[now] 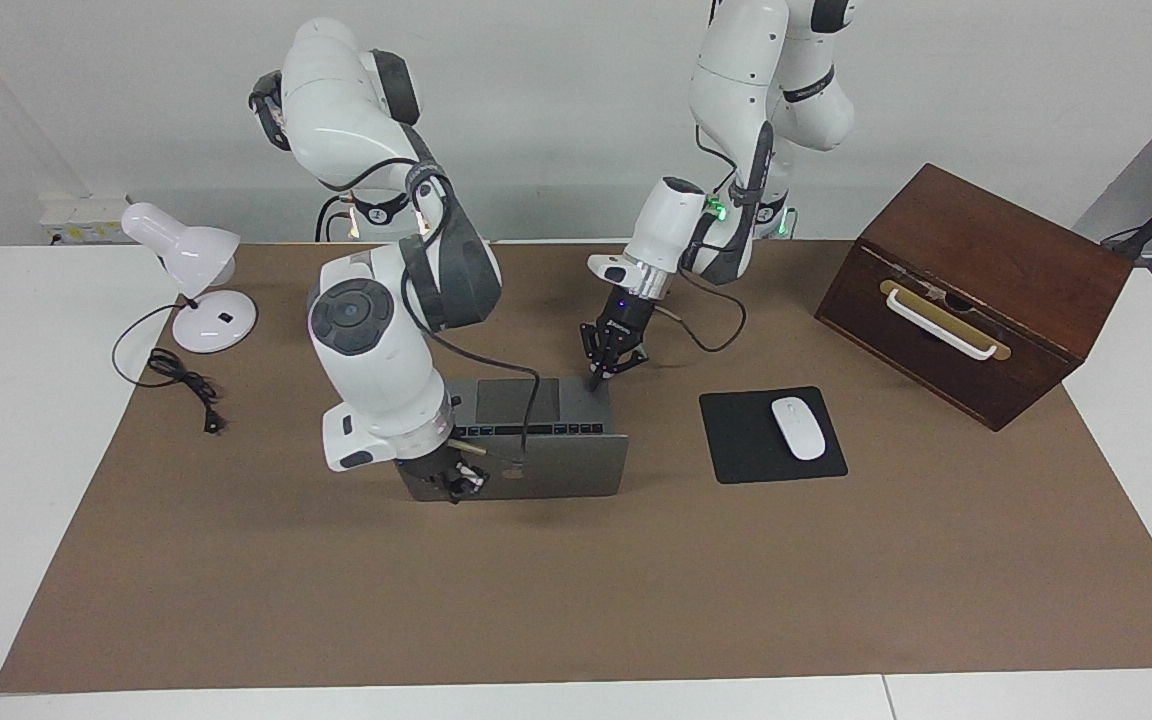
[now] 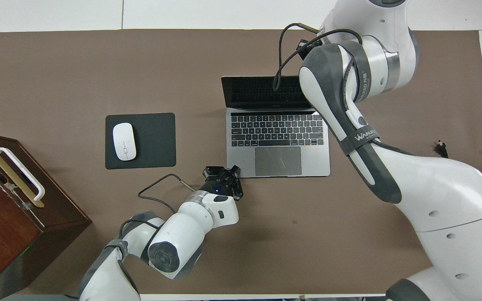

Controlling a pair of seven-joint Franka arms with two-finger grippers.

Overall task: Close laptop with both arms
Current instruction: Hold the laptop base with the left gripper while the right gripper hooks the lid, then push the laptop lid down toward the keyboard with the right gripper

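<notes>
A white mouse (image 1: 798,427) is lying on a black mouse pad (image 1: 742,440) on the brown-covered desk (image 1: 576,590). A dark wooden box (image 1: 1016,250) with a white handle (image 1: 939,325) is sitting toward the left arm's end. A white lamp (image 1: 186,262) is standing toward the right arm's end, its black cord (image 1: 176,375) trailing beside it.

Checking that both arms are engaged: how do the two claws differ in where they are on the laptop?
The left claw is at the corner of the laptop base nearest the robots; the right claw is at the raised lid's back. The left is near the trackpad; the right, the lid. Both are at the laptop.
</notes>
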